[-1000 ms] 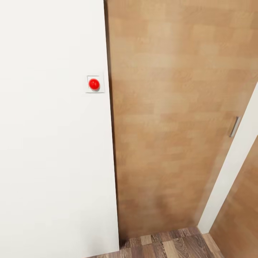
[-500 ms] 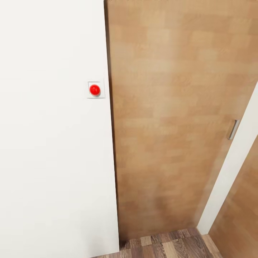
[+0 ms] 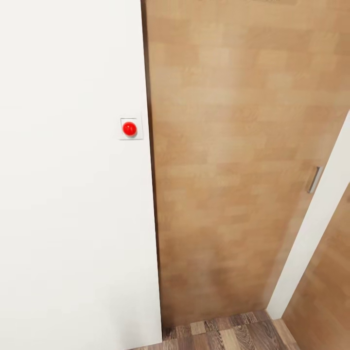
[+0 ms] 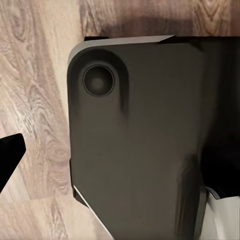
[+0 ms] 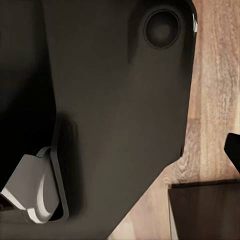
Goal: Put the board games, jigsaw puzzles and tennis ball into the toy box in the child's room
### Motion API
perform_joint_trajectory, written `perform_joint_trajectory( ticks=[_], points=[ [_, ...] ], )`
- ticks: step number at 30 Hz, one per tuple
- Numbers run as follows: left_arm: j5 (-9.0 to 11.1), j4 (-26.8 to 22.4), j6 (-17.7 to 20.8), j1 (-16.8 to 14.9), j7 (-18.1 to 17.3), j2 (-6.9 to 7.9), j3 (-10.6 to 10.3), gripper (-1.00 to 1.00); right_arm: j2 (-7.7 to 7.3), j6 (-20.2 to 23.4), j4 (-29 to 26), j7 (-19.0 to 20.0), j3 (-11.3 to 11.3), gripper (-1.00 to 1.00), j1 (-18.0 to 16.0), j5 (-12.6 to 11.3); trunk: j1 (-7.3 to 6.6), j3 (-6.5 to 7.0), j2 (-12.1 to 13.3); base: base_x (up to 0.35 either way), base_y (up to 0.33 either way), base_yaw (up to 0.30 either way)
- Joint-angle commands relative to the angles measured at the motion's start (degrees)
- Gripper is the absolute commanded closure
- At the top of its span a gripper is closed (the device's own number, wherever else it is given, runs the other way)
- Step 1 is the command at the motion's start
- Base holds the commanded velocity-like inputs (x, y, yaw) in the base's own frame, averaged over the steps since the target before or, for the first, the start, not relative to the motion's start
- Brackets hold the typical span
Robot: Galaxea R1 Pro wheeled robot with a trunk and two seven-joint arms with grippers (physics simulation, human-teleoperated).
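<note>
The toys, the toy box, the table and the bed are out of view. I face a white wall beside a closed wooden door. In the left wrist view one dark fingertip pokes in over the wood-plank floor, next to my own dark base. The right wrist view likewise has a single dark fingertip at the picture's edge, above the floor and beside the base. Nothing is held between any fingers that I can see.
A red round button on a small white plate sits on the wall by the door's edge. The door has a metal handle. A white frame strip and a second wooden panel lie to the right. Plank floor runs below.
The whole head picture has slid downward a little, the red button now lower in it, so the camera has moved. The door stays shut.
</note>
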Motion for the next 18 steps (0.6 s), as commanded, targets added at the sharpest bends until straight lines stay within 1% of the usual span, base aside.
perform_joint_trajectory(
  ticks=[1,5,11,18],
  points=[
    [0.0,0.0,-0.1,0.0,0.0,0.01,0.0,-1.00,-0.02,0.0,0.0,0.0,0.0,-1.00,0.0,0.0,-0.22,0.15,0.4,0.000,0.000,0.000],
    [0.0,0.0,-0.1,0.0,0.0,0.00,0.0,-1.00,-0.11,-0.4,0.0,-0.1,0.0,-1.00,0.0,0.0,-1.10,0.87,2.0,0.000,0.000,0.000],
    [0.0,0.0,-0.1,0.0,0.0,-0.03,0.0,-1.00,-0.01,-3.3,0.0,-0.1,0.1,-1.00,0.0,0.2,-2.42,1.94,4.4,0.000,0.000,0.000],
    [0.0,0.0,-0.1,0.0,0.0,-0.06,-0.1,-1.00,-0.02,-4.2,0.0,-0.1,0.0,-1.00,0.0,0.0,-3.96,3.20,7.2,0.000,0.000,0.000]
  ],
)
